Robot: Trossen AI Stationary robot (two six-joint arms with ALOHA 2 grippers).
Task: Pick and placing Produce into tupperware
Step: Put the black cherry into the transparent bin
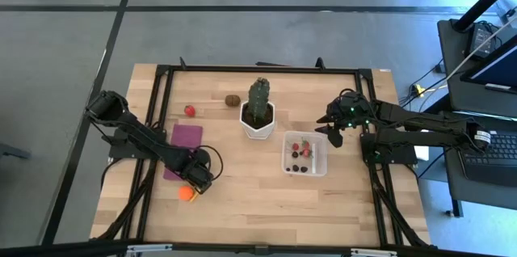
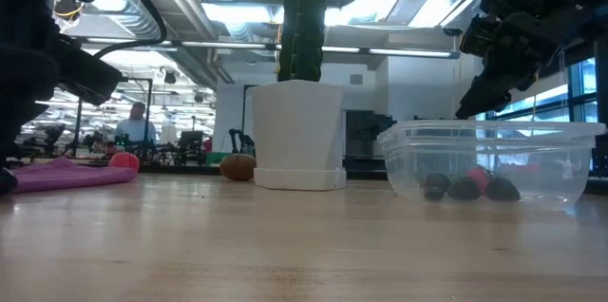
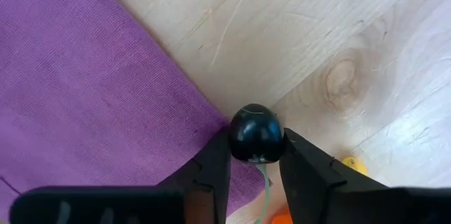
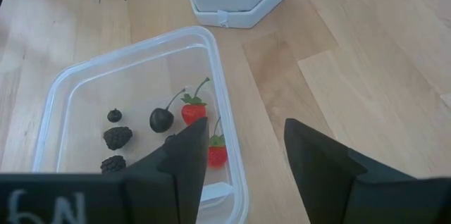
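- The wooden table [image 1: 266,200] is carrying everything; my two arms are reaching in from its left and right sides.
- My left arm is stretching across the purple mat [image 1: 185,137], which is lying flat on the left half of the table.
- The cactus [image 1: 259,95] is standing upright in its white hexagonal pot [image 1: 257,125] near the table's middle, just beside the tupperware.
- The tupperware [image 1: 304,153], a clear box with rounded corners, is sitting right of the pot. It is holding three strawberries [image 4: 194,111], a black cherry [image 4: 161,119] and dark blackberries [image 4: 118,137].
- My right gripper [image 1: 334,132] is hovering above the table at the tupperware's right edge. Its fingers [image 4: 184,155] are standing apart with nothing between them.
- My left gripper [image 1: 199,178] is sitting low at the near corner of the purple mat. Its fingers [image 3: 211,175] are pressing narrowly on both sides of a glossy black cherry [image 3: 256,134], whose green stem is trailing down between them. The cherry is at the mat's edge, over bare wood.
- A brown kiwi-like piece [image 1: 233,100] is lying left of the cactus, toward the far edge.
- A small red fruit [image 1: 190,111] is lying just beyond the mat's far end.
- An orange piece [image 1: 188,194] is lying just beside my left gripper on its near side.
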